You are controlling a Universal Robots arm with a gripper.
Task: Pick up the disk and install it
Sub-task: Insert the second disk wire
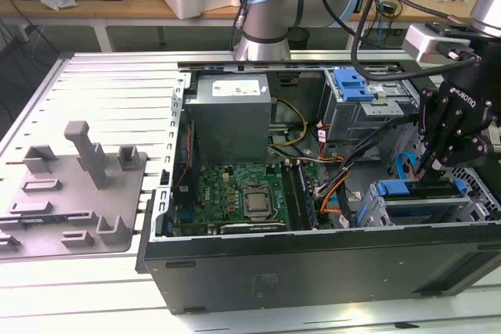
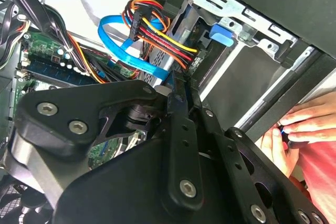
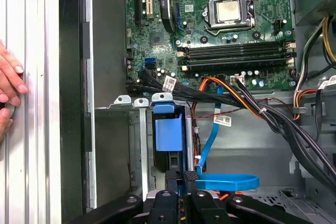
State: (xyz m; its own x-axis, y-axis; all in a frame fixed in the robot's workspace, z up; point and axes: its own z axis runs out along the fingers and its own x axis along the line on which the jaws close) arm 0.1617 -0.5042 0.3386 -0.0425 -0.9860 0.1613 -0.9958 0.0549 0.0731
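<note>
Black gripper (image 3: pixel 182 182) links crowd the foreground in both wrist views, and its fingertips meet on the narrow edge of the disk (image 3: pixel 169 129); the jaws are clamped on it. In the first wrist view the disk shows edge-on as a bright blue plastic carrier with a dark slab between its rails, standing in the metal drive cage (image 3: pixel 140 145) of the open computer case (image 1: pixel 313 271). In the exterior view the gripper (image 1: pixel 438 163) hangs just above the blue-framed disk (image 1: pixel 415 188) at the exterior view's right. A flat blue cable (image 3: pixel 226 182) curls beside the fingers. Beyond lies the green motherboard (image 3: pixel 231 30). A person's hand (image 3: pixel 9 85) rests on the slatted table (image 3: pixel 31 145)
</note>
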